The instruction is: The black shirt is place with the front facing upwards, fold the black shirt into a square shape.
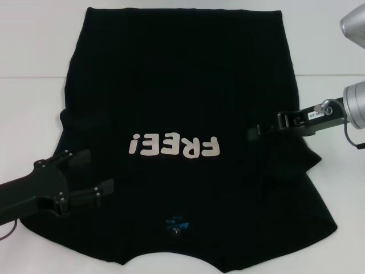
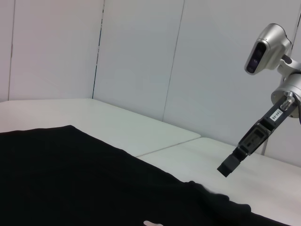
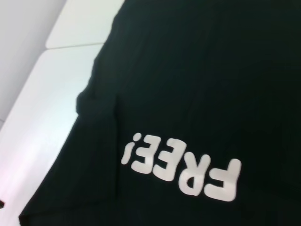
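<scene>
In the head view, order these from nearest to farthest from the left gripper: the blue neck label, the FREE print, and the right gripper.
From the left gripper:
1. FREE! print, on the black shirt chest, up to the right.
2. Blue neck label, at the collar near the robot; close to the print's rank.
3. Right gripper, across the shirt.

1. The black shirt (image 1: 182, 85) covers most of the white bench (image 1: 34, 91), leaving bare strips along both long sides and at the far corners.
2. The left gripper (image 1: 94, 174), fingers spread, hangs over the shirt's left sleeve area, blocking that edge.
3. The right gripper (image 1: 254, 132) reaches in over the shirt's right side above a bunched sleeve (image 1: 285, 162).
4. Between the two grippers, the chest print (image 1: 174, 145) and the shirt's far half lie unobstructed.
</scene>
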Robot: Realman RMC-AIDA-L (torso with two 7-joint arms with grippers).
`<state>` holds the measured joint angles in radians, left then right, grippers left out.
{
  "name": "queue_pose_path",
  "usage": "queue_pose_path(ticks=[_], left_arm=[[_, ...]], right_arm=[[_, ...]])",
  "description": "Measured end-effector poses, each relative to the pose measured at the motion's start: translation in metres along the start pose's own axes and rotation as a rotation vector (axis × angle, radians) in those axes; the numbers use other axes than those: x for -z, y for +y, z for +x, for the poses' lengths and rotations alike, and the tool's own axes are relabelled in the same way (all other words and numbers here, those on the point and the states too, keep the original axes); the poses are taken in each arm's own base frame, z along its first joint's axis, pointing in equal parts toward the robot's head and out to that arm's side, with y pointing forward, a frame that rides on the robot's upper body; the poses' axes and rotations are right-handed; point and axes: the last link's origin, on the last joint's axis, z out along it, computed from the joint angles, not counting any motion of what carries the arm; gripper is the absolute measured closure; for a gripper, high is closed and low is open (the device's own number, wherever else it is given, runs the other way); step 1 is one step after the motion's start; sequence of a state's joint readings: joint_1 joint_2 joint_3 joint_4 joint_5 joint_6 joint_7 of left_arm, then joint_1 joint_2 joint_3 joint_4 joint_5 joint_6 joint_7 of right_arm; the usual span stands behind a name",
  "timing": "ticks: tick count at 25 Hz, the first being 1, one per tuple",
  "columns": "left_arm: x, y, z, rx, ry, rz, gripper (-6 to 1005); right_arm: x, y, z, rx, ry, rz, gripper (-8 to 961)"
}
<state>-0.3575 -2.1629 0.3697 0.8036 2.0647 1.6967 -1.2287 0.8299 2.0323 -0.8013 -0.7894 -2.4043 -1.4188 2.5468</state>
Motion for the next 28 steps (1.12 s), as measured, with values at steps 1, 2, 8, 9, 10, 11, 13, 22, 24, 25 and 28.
queue_pose_path(ticks=[1,2,8,9,10,11,13,22,24,25,28], left_arm=[[0.0,0.0,0.0,0.0,0.0,0.0,54],[0.0,0.0,0.0,0.0,0.0,0.0,54],[0.0,0.0,-0.001,0.003,0.0,0.0,55],[0.0,0.0,-0.001,0.003,0.0,0.001,55],[-0.001,0.0,-0.001,0.003,0.0,0.0,55],[-0.001,0.0,0.0,0.003,0.0,0.0,55],[-0.001,0.0,0.0,0.001,0.001,0.0,54],[-0.003,-0.002,0.001,-0.004,-0.001,0.006,55],[-0.002,-0.003,0.002,-0.005,-0.002,0.007,55],[-0.002,-0.003,0.002,-0.005,-0.002,0.007,55],[-0.002,-0.003,0.002,-0.006,-0.002,0.008,55]], right_arm=[[-0.001,0.001,0.0,0.006,-0.003,-0.008,815],[-0.003,0.002,0.001,0.016,-0.007,-0.022,767],[-0.005,-0.001,0.007,0.007,-0.017,-0.05,499],[-0.003,-0.006,0.01,-0.016,-0.02,-0.042,462],[0.0,-0.013,0.013,-0.045,-0.02,-0.033,424],[0.002,-0.018,0.017,-0.072,-0.019,-0.026,386],[0.008,-0.033,0.028,-0.138,-0.006,-0.011,332],[0.02,-0.054,0.053,-0.253,0.049,-0.003,266],[0.018,-0.053,0.053,-0.255,0.055,0.0,265],[0.016,-0.051,0.053,-0.252,0.061,0.0,265],[0.011,-0.049,0.053,-0.244,0.074,0.011,265]])
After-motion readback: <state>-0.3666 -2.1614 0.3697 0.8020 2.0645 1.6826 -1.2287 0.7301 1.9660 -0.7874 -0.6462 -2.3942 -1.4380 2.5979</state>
